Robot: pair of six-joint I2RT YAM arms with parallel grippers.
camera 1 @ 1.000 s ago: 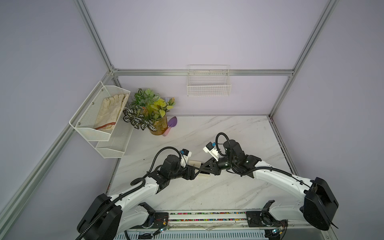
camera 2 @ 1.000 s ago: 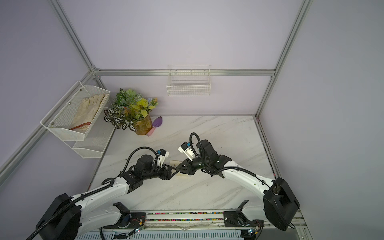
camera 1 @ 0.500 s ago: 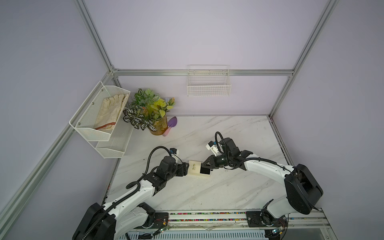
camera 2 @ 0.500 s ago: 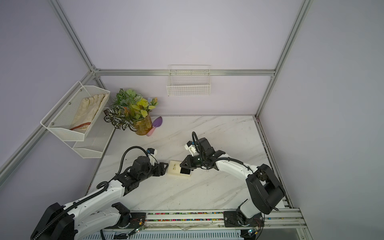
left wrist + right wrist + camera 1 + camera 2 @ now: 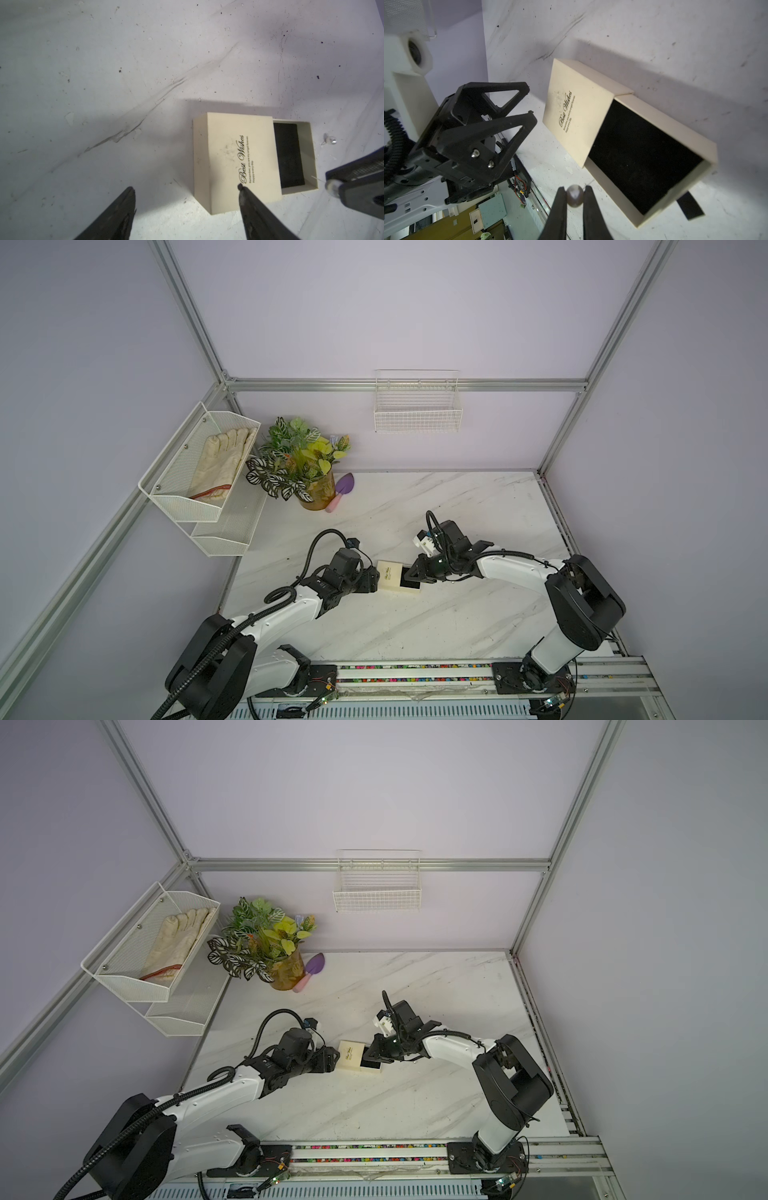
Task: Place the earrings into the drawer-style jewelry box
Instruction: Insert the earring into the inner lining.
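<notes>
The cream drawer-style jewelry box lies mid-table, its black-lined tray slid out toward my right arm and the black pull tab at the tray's end. My right gripper is shut on one earring, a shiny round bead, just off the tray's corner. A second earring lies on the table beyond the tray. My left gripper stands open at the box's closed end, holding nothing; in the right wrist view it is apart from the box.
A potted plant and a purple trowel stand at the back left. White mesh racks holding gloves hang on the left wall, and a wire basket on the back wall. The rail runs along the front edge.
Both arms have sunk lower and drawn apart from where they met over the box. The left gripper's jaws have widened slightly. The box with its tray out has stayed in place.
</notes>
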